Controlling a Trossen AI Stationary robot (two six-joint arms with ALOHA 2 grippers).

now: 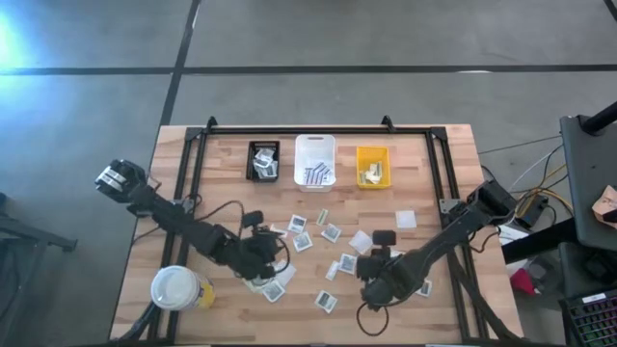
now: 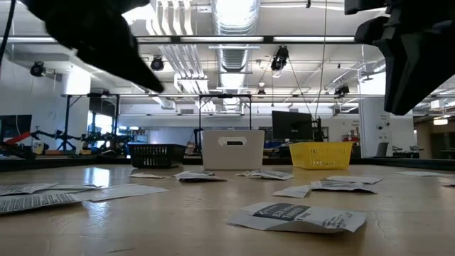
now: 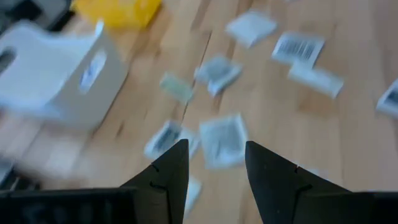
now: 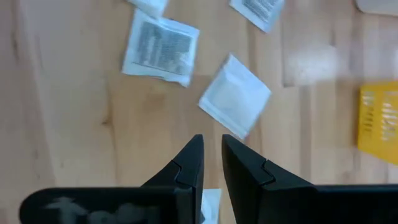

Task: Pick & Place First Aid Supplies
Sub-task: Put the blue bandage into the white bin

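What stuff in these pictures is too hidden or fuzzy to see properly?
- High view: the packets under the left hand are partly covered by the arm.
- Left wrist view: motion blur smears the print on the packet ahead of the fingers.
- Low view: what lies inside the black bin, white bin and yellow bin is hidden by their walls.
- Right wrist view: the yellow bin is cut off by the picture's edge.

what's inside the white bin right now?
In the high view the white bin holds a few blue-striped packets near its front. Anything beneath them can't be seen; the low view shows only its outer wall.
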